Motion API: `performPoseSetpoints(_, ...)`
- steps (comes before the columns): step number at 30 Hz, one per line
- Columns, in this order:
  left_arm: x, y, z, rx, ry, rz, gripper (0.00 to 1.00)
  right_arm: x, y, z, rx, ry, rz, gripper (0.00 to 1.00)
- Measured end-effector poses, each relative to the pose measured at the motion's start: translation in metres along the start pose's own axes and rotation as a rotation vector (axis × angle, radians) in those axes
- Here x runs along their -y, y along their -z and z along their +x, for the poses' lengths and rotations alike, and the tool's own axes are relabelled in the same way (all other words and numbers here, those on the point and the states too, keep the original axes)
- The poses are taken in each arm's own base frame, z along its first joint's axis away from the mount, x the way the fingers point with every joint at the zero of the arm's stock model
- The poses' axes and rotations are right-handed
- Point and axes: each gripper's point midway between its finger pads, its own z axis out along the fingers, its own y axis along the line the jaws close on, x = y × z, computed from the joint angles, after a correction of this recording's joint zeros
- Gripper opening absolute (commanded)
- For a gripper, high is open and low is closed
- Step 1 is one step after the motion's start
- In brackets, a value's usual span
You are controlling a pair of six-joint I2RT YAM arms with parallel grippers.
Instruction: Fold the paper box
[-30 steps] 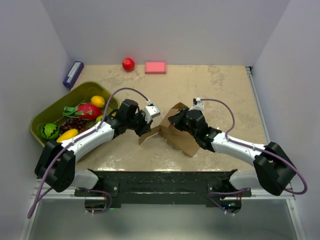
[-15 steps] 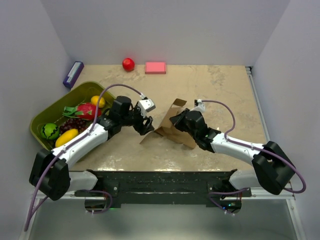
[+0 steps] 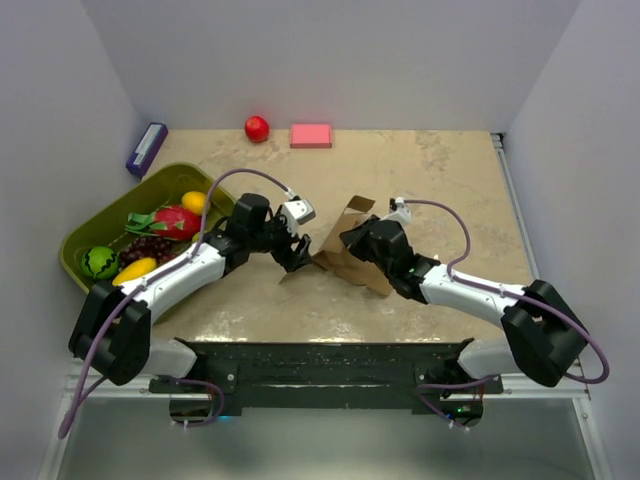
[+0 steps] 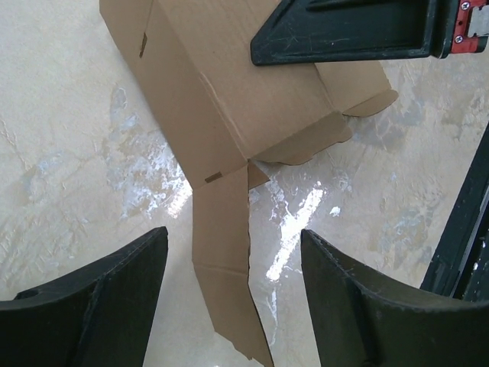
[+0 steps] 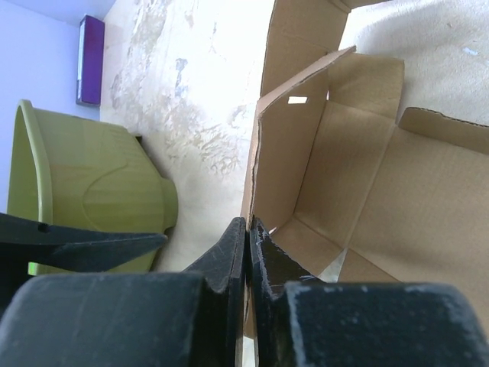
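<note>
While the top camera looks straight down, the paper box [image 3: 342,263] lies half-opened in the middle of the bench [image 3: 430,170], right between the two arms. The left tool [image 3: 297,257] is at the box's left end, over a flap sticking out from the box. The right tool [image 3: 349,238] is on the box from the right side, where a wall stands up. Off to the left there's a green tub [image 3: 165,175] of toy fruit. Along the far edge are a purple box [image 3: 146,148], a red ball [image 3: 257,128] and a pink block [image 3: 311,135], all well clear of the action.

Over to the left wrist: the left tool [image 4: 229,252] has its jaws spread wide, one dark finger on each side of the narrow flap. I can't see either finger touching the cardboard. The main body of the paper box [image 4: 221,84] fills the top of the view, and a black finger of the right tool [image 4: 344,30] is laid across it.

Now the right wrist: the right tool [image 5: 247,229] has its fingers pressed together, pinching the thin edge of an upright wall. The open inside of the paper box [image 5: 344,176] faces the camera. The green tub [image 5: 92,191] is beyond on the left.
</note>
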Motion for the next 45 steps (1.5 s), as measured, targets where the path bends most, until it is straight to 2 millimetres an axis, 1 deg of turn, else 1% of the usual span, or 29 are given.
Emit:
performPoseSetpoints(3,0.000,-0.006,0.004,-0.016,0.004,0.009,0.75,-0.001,-0.002,0.000,0.001,-0.001,-0.002,0.06)
performPoseSetpoints(6,0.002,-0.017,0.012,-0.049,0.008,0.024,0.75,-0.003,-0.003,0.000,0.002,-0.002,-0.005,0.07)
performPoseSetpoints(7,0.004,-0.020,0.014,-0.061,0.005,0.028,0.73,-0.003,-0.004,0.000,0.002,-0.002,-0.005,0.08)
performPoseSetpoints(9,0.006,-0.027,0.018,-0.080,0.000,0.031,0.68,-0.004,-0.005,0.000,0.003,-0.002,-0.008,0.10)
performPoseSetpoints(10,0.006,-0.030,0.018,-0.087,-0.001,0.032,0.62,-0.004,-0.005,0.000,0.003,-0.002,-0.008,0.12)
performPoseSetpoints(11,0.006,-0.033,0.019,-0.094,-0.004,0.029,0.49,-0.004,-0.005,0.000,0.003,-0.003,-0.008,0.15)
performPoseSetpoints(13,0.005,-0.038,0.019,-0.104,-0.007,0.022,0.35,-0.004,-0.005,0.000,0.003,-0.002,-0.009,0.20)
performPoseSetpoints(14,0.004,-0.039,0.019,-0.107,-0.009,0.014,0.22,-0.004,-0.005,0.000,0.004,-0.002,-0.010,0.25)
performPoseSetpoints(16,0.001,-0.041,0.020,-0.113,-0.009,0.001,0.11,-0.004,-0.005,0.000,0.005,0.003,-0.010,0.31)
performPoseSetpoints(17,-0.001,-0.042,0.021,-0.115,-0.010,-0.005,0.03,-0.004,-0.005,-0.001,0.005,0.005,-0.011,0.35)
performPoseSetpoints(18,-0.002,-0.043,0.021,-0.117,-0.013,-0.010,0.00,-0.004,-0.004,-0.001,0.006,0.009,-0.012,0.43)
performPoseSetpoints(22,-0.004,-0.043,0.021,-0.118,-0.019,-0.017,0.00,-0.011,0.002,-0.008,0.021,0.042,-0.036,0.60)
performPoseSetpoints(27,-0.004,-0.042,0.022,-0.125,-0.051,-0.008,0.00,-0.029,0.023,-0.027,0.064,0.173,-0.118,0.63)
performPoseSetpoints(30,-0.001,-0.039,0.022,-0.134,-0.067,0.039,0.00,-0.041,0.036,-0.033,0.070,0.296,-0.181,0.63)
performPoseSetpoints(33,-0.002,-0.032,0.022,-0.148,-0.055,0.090,0.00,-0.042,0.041,-0.026,0.046,0.401,-0.207,0.63)
performPoseSetpoints(35,-0.004,-0.029,0.023,-0.158,-0.048,0.113,0.00,-0.041,0.045,-0.014,0.014,0.460,-0.222,0.63)
performPoseSetpoints(38,-0.006,-0.023,0.029,-0.180,-0.023,0.147,0.00,-0.033,0.050,0.006,-0.037,0.527,-0.233,0.64)
performPoseSetpoints(40,-0.005,-0.018,0.034,-0.192,0.002,0.182,0.00,-0.026,0.051,0.015,-0.062,0.547,-0.225,0.69)
performPoseSetpoints(42,-0.007,-0.013,0.035,-0.191,0.031,0.208,0.00,-0.018,0.051,0.017,-0.075,0.554,-0.196,0.82)
performPoseSetpoints(45,-0.011,-0.005,0.038,-0.191,0.071,0.231,0.00,-0.009,0.050,0.010,-0.066,0.557,-0.159,0.81)
